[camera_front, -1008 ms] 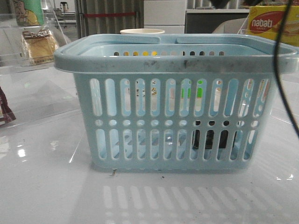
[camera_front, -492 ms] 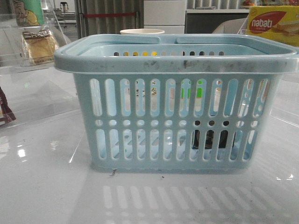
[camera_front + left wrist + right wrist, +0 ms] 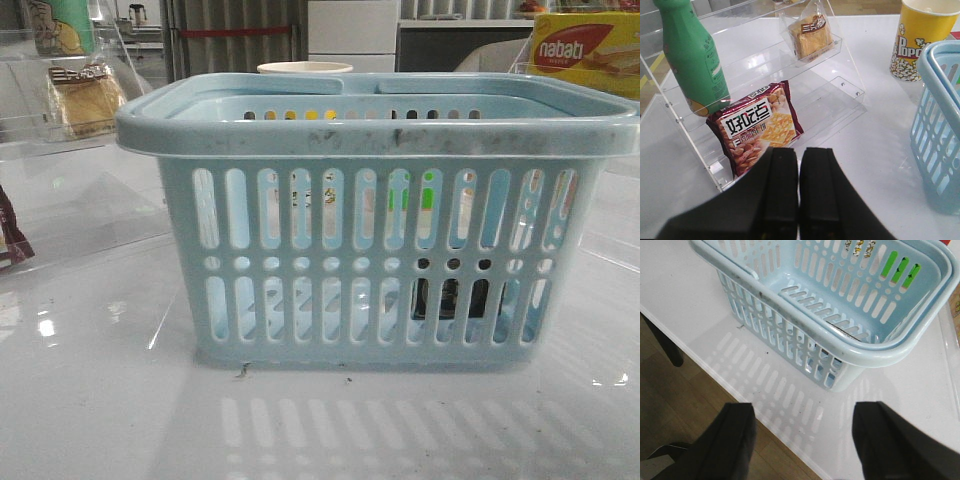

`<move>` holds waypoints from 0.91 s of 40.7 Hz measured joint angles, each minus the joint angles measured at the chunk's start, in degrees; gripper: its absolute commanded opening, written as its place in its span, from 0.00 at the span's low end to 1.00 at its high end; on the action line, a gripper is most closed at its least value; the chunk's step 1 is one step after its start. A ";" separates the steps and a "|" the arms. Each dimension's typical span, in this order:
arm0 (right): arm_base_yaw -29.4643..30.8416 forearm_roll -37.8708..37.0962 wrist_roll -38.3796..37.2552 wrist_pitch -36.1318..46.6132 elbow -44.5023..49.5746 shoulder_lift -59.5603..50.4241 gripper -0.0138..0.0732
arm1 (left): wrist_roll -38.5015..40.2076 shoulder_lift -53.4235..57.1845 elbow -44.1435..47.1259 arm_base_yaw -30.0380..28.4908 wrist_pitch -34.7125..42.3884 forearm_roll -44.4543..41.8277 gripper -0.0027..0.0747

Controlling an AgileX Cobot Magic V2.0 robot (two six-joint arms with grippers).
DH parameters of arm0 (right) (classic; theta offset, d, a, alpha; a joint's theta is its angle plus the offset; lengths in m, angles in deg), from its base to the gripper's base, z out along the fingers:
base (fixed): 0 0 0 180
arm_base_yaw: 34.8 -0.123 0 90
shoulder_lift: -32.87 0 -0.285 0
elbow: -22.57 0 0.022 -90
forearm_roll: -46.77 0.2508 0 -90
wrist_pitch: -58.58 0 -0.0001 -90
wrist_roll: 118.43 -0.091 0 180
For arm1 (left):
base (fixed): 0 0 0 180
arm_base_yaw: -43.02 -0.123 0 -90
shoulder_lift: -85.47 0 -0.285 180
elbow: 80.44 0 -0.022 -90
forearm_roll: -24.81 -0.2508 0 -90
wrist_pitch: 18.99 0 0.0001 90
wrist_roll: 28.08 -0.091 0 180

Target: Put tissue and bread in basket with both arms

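Your basket (image 3: 375,215) stands upright on the white table (image 3: 100,400), filling most of the front view. Through its lower slots on the right side you can see a dark shape resting on the basket floor; that looks like the tissue (image 3: 450,298), though the slats hide most of it. The right wrist view shows only a dark sliver of it at the near inner corner.

The bread (image 3: 812,40) is not in the basket. It sits in its clear bag on an upper step of the clear plastic shelf (image 3: 840,95), well apart from the basket, on the robot's left.

Your left pincer (image 3: 799,192) has its two black fingers pressed together with nothing between them. It hangs just in front of a red snack pack (image 3: 756,127) leaning on the lowest step, with a green bottle (image 3: 692,55) on the step above and a yellow popcorn cup (image 3: 920,37) beyond the basket's corner.

Your right pincer (image 3: 802,442) is spread wide and holds nothing. It hovers over the table edge, near the basket's outer wall.
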 measured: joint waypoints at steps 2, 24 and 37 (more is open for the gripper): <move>0.00 0.00 0.00 0.00 0.00 0.00 0.76 | 0.00 0.00 0.00 0.00 0.20 0.00 0.20; 0.00 0.00 0.00 0.00 0.00 0.00 0.76 | 0.00 -23.35 -9.23 0.00 9.58 0.60 0.83; 0.00 0.00 0.00 0.00 0.00 0.00 0.76 | 0.00 -49.85 -25.75 0.03 13.60 0.60 0.83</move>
